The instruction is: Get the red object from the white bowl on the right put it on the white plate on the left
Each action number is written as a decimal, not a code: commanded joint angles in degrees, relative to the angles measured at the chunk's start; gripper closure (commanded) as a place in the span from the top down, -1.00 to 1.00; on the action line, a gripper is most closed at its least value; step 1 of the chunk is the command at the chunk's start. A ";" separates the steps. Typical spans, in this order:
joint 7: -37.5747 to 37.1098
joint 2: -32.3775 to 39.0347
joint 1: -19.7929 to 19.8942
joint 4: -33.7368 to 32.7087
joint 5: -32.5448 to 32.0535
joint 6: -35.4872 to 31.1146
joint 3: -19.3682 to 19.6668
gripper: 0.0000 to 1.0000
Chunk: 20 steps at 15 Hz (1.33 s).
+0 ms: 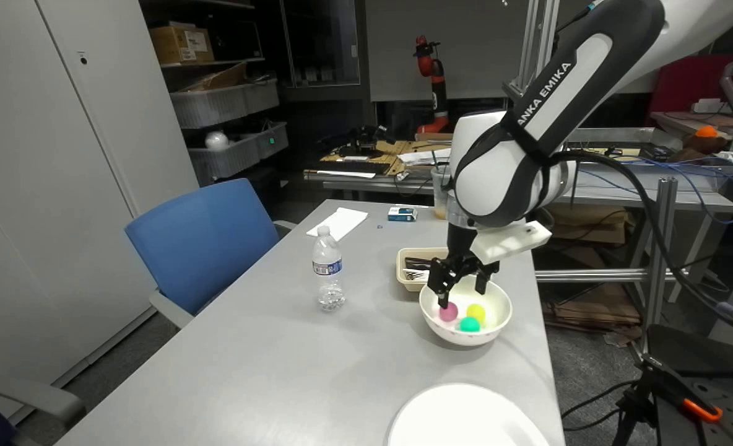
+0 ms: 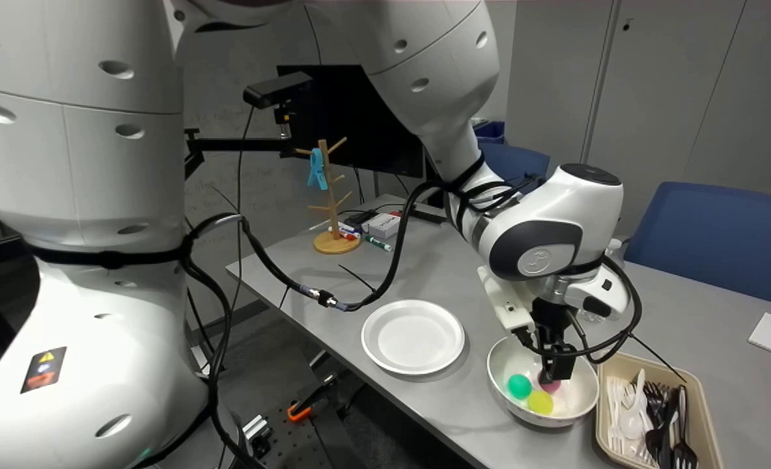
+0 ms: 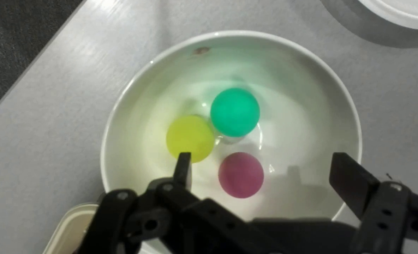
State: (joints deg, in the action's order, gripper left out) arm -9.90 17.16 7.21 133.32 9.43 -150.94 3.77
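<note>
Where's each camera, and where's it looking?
In an exterior view: nearest the white plate, looking along the table to the white bowl; arm and claw show.
In an exterior view: beside the arm's lower part, looking across the table; arm and claw show.
Wrist view: on the arm, looking down into the bowl; claw shows.
Both exterior views show bowl and plate.

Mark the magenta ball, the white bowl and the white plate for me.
Magenta ball [image 3: 241, 175]: in the wrist view, the middle of its visible surface.
White bowl [image 3: 322, 95]: in the wrist view, its inner wall.
White plate [image 2: 413, 337]: in an exterior view, its flat bare centre.
</note>
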 commanded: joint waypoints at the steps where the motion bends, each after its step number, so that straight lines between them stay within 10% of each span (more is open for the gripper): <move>1: 1.83 1.25 0.08 -0.19 0.45 -1.82 0.62 1.00; 20: -1.52 12.52 -2.20 -8.06 -2.72 -9.02 4.12 1.00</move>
State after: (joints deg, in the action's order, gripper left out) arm -9.98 28.17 6.52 126.92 7.87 -158.68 6.56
